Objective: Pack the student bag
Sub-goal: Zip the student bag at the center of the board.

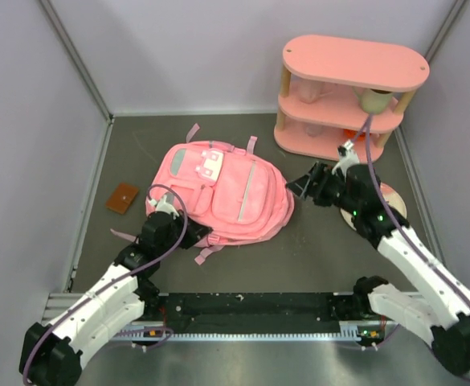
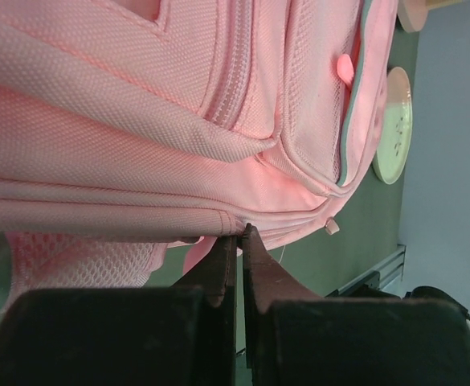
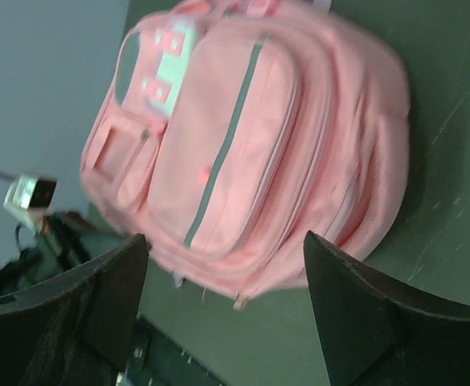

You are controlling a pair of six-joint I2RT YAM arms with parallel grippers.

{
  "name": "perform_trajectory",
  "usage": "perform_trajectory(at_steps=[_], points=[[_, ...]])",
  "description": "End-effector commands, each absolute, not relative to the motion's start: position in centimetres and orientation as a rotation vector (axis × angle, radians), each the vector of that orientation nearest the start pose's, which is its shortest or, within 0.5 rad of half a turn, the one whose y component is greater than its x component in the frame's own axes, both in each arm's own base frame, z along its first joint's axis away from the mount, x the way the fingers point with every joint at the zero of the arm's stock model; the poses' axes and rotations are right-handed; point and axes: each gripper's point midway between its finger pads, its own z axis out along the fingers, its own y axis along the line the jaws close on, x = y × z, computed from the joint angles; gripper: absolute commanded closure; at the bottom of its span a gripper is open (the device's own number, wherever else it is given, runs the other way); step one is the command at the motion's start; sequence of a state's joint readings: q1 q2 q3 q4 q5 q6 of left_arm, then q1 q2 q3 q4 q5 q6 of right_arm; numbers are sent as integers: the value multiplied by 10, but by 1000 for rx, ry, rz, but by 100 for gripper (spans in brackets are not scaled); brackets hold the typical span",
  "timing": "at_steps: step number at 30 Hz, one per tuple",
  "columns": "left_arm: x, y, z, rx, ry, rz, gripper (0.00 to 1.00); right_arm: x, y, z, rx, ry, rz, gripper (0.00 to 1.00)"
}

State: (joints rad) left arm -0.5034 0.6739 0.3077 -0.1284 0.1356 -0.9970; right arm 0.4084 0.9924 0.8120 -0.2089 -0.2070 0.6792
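The student bag point(image 1: 222, 189), a pink backpack with a grey stripe and a mint-and-white patch, lies flat in the middle of the dark table. My left gripper point(image 1: 196, 235) sits at its near left edge. In the left wrist view the left gripper point(image 2: 239, 233) is shut, its tips pinched right at the bag's point(image 2: 138, 104) edge seam. My right gripper point(image 1: 297, 186) hovers just off the bag's right side. The right wrist view shows the right gripper point(image 3: 225, 240) open wide with nothing between its fingers, and the bag point(image 3: 243, 137) lies beyond them, slightly blurred.
A pink oval shelf unit point(image 1: 347, 96) stands at the back right with a pale cup point(image 1: 375, 100) on its middle shelf. A white plate point(image 1: 389, 201) lies under the right arm. A small brown flat object point(image 1: 123, 197) sits left of the bag. Grey walls enclose the table.
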Motion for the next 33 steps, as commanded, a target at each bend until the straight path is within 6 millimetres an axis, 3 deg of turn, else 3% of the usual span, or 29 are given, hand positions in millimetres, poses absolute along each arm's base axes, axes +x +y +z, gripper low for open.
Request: perform_trajectory(at_steps=[1,3,6,12,13,17,18,19,24,25,30,33], points=[[211,-197,155,-378,2048,-1170,100,214,215,193,191,2117,1109,27],[211,-199,167,-357,2021,-1193,100,188,234,191,210,2106,1208,29],[209,-200,179,-338,1983,-1216,100,164,248,180,253,2094,1244,37],[208,-200,185,-333,1963,-1218,100,148,280,163,288,2129,1191,51],[207,-201,186,-330,1961,-1222,100,136,291,165,292,2140,1223,55],[208,-198,184,-340,1949,-1200,100,140,313,166,403,2080,1233,59],[207,-198,185,-340,1944,-1206,100,141,317,152,403,2106,1189,60],[207,-198,184,-340,1944,-1206,100,144,323,152,401,2108,1171,61],[206,-198,183,-319,1948,-1197,100,152,349,149,137,2158,978,58],[206,-198,181,-322,1951,-1196,100,153,351,139,107,2177,935,58],[206,-198,180,-322,1952,-1193,100,155,368,137,47,2177,928,56],[207,-198,182,-324,1946,-1194,100,154,369,122,34,2239,846,56]])
